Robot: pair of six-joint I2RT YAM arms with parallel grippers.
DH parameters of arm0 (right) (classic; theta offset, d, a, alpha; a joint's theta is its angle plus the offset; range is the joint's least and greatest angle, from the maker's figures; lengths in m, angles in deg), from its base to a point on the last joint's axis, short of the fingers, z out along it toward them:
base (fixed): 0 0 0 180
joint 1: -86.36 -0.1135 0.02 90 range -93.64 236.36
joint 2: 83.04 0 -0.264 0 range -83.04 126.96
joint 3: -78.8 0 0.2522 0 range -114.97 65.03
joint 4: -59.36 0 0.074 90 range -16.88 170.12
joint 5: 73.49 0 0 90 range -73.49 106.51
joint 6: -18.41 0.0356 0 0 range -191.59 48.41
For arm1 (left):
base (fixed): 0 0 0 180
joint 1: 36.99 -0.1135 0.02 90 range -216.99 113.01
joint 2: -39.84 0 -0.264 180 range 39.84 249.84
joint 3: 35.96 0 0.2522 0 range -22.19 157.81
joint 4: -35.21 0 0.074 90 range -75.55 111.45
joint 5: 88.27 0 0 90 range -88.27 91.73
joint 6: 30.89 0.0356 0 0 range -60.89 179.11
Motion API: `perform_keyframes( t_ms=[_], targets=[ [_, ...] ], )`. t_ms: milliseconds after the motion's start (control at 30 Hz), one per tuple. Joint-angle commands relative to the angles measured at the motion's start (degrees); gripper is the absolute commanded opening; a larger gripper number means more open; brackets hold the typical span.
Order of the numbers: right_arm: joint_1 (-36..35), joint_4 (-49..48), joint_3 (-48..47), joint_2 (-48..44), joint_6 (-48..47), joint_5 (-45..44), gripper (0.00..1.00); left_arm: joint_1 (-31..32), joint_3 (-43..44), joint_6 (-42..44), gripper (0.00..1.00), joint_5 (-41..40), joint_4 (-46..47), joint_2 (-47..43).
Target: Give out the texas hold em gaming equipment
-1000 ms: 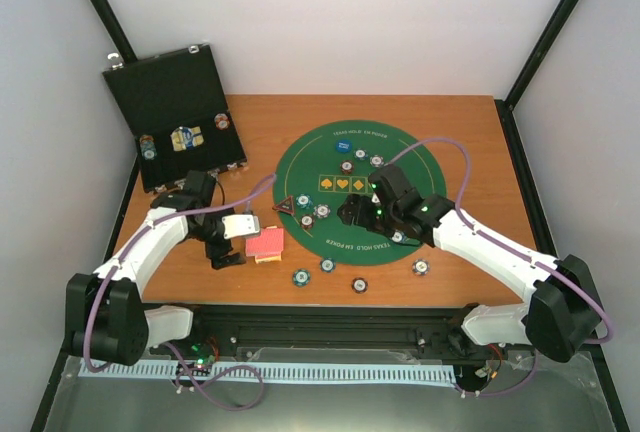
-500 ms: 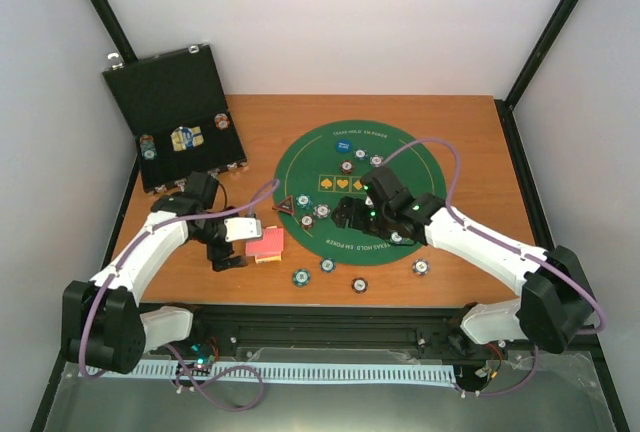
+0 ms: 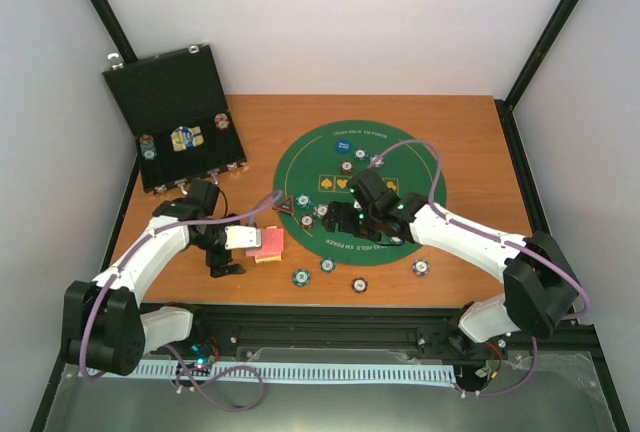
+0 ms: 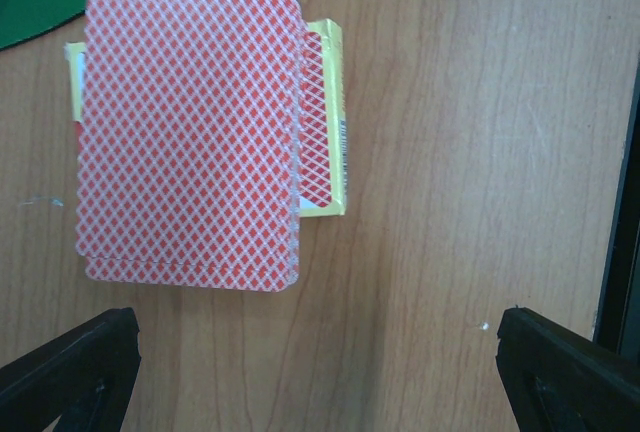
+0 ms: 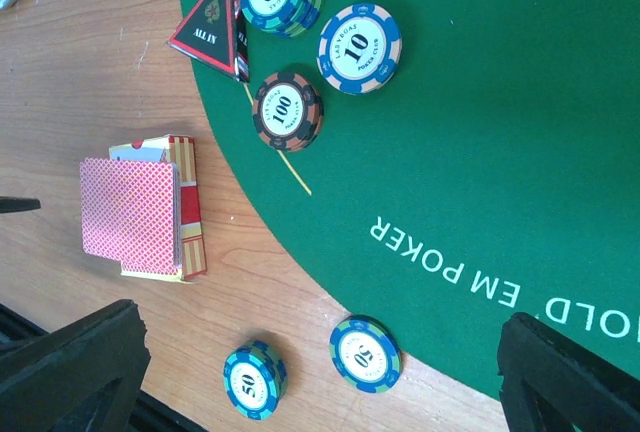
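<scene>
Hovering just off the left edge of the green mat (image 5: 480, 132), the left gripper (image 4: 320, 352) gapes empty above the red-backed cards (image 4: 190, 132), which are stacked on a yellow box (image 4: 325, 122). The right gripper (image 5: 320, 337), likewise spread and empty, hangs over the mat's left part, near chips (image 5: 360, 48) and an ALL IN marker (image 5: 210, 37) at the mat's rim.

bright, even light is falling on the tabletop (image 3: 462, 142), casting soft shadows; the overhead view is looking slightly grainy.
</scene>
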Motion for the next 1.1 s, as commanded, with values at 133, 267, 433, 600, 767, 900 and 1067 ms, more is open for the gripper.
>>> perform_keyframes(
  t_ms=[133, 267, 433, 600, 767, 900, 1067],
  targets=[
    [-0.6, -1.7, 0.3, -1.1, 1.0, -0.8, 0.95, 0.4, -1.2, 4.3, 1.0, 0.3, 3.6, -0.8],
    [-0.6, -2.7, 1.6, -2.3, 1.6, -0.7, 0.94, 0.4, -1.4, 5.2, 1.0, 0.1, 4.5, 0.0],
    [-0.6, -2.4, 2.6, -4.0, 2.0, -1.3, 0.94, 0.6, -1.9, 10.1, 1.0, -1.6, 4.8, 0.2],
    [-0.5, -1.5, 2.4, -5.4, 2.2, -3.2, 0.93, 0.6, -1.5, 15.6, 1.0, 1.1, 2.1, 0.2],
    [-0.6, -2.3, 2.8, -5.5, 2.2, -2.7, 0.93, 0.6, 0.2, 16.1, 1.0, -1.1, 2.6, 3.6],
    [-0.7, -2.3, 2.7, -5.6, 2.3, -3.7, 0.93, 0.6, 1.4, 15.3, 1.0, -1.3, 3.7, 5.8],
    [-0.8, -3.2, 2.7, -6.2, 2.1, -2.9, 0.92, 0.6, 3.3, 13.1, 1.0, 1.4, 4.4, 5.6]
  ],
)
